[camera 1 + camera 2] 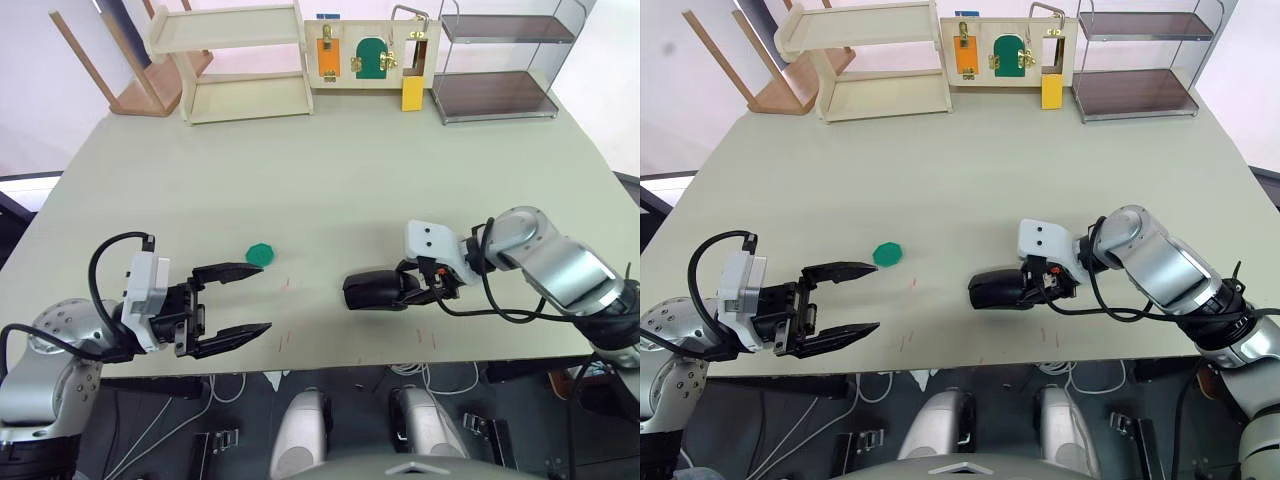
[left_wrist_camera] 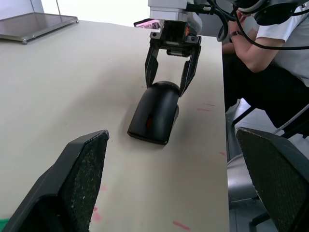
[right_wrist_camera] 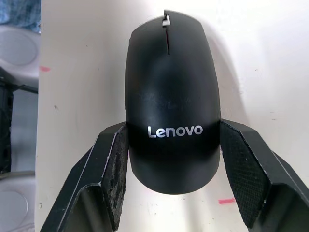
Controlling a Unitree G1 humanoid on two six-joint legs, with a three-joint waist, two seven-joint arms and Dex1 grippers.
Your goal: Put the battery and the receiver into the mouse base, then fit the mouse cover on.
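Cover (image 3: 170, 96) seated on base, mid-table (image 1: 330, 200), clasped at rear by right tool (image 1: 415, 285). Left tool (image 1: 240, 305) gaping, empty. Risk: squeezing or tugging could pop cover loose.

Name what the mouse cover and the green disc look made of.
The mouse cover: likely moulded plastic, smooth and faintly glossy, with a printed white logo and soft highlights. The green disc: probably plastic, flat and evenly coloured, though too small to tell for sure.
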